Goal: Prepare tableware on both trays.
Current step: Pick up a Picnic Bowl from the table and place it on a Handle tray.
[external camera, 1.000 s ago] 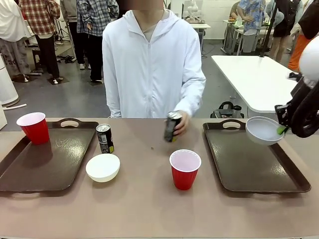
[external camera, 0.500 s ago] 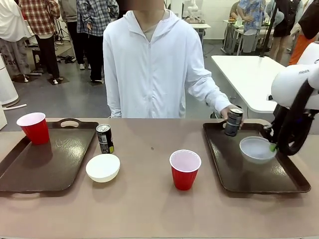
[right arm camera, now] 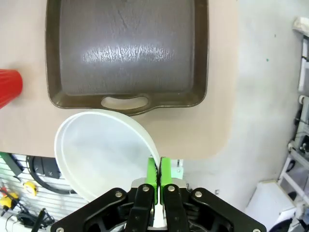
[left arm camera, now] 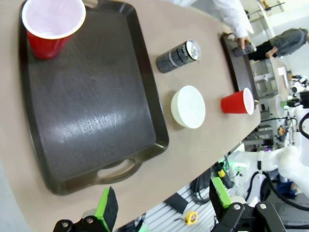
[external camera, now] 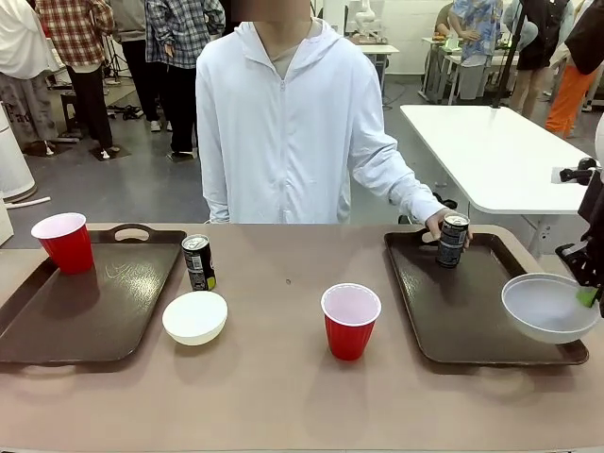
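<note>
Stretching beyond the right gripper [right arm camera: 158, 166] lay the right tray [right arm camera: 128, 53]; the grey-blue bowl [right arm camera: 101, 150], rim pinched between its fingers, overlapped the tray's handle. The left gripper [left arm camera: 163, 195], fingers spread, hovered short of the left tray [left arm camera: 91, 106] holding a red cup [left arm camera: 50, 24].

A tan table [external camera: 283, 396], five things set straight on it.
One brown tray [left arm camera: 91, 111] lies straight ahead of the left gripper [left arm camera: 161, 200], the dark can [left arm camera: 177, 56] and cream-white bowl [left arm camera: 188, 107] just beside it, off to that gripper's right; the other tray [right arm camera: 128, 53] lies ahead of the right gripper [right arm camera: 158, 166], the red cup [right arm camera: 8, 88] off to its left.
</note>
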Motion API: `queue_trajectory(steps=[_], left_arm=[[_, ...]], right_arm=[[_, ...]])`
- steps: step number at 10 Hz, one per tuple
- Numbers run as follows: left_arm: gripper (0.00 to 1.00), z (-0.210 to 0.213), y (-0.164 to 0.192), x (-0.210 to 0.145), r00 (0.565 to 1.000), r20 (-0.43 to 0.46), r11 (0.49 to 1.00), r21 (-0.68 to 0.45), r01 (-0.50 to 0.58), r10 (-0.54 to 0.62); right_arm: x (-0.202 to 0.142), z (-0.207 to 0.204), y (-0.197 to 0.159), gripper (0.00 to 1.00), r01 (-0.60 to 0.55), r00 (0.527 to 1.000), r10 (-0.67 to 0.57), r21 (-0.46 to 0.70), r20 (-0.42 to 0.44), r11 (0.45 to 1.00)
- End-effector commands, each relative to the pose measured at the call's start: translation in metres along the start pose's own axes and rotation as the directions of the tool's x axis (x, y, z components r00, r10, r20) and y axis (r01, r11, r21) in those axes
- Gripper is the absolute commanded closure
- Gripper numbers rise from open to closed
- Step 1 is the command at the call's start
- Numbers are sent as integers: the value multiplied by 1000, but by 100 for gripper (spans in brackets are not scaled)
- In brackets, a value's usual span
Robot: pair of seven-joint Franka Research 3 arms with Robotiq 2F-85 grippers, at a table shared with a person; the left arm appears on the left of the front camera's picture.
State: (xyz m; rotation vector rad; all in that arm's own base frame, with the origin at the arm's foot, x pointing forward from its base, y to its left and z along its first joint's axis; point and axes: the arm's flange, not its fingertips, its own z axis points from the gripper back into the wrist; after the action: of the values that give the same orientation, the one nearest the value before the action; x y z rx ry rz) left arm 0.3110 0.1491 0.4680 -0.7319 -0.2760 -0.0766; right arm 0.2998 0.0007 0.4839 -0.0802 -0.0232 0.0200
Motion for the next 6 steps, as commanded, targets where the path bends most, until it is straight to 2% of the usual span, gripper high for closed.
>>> queue_trajectory(steps=[1, 3, 5, 6], left_arm=[[0, 1, 0, 0, 1000, 5, 1000, -8, -7, 7], [0, 1, 0, 0, 1000, 5, 1000, -8, -7, 7], [0, 1, 0, 0, 1000, 5, 1000, -8, -7, 7], [0, 1, 0, 0, 1000, 5, 1000, -8, -7, 7]], right_arm=[[18, -19, 1, 96, -23, 999, 24, 4, -29, 1000], [26, -21, 1, 96, -15, 1000, 15, 18, -23, 1000], [68, -34, -1, 96, -8, 995, 0, 81, 102, 997], [90, -45, -3, 96, 20, 991, -36, 119, 132, 993]])
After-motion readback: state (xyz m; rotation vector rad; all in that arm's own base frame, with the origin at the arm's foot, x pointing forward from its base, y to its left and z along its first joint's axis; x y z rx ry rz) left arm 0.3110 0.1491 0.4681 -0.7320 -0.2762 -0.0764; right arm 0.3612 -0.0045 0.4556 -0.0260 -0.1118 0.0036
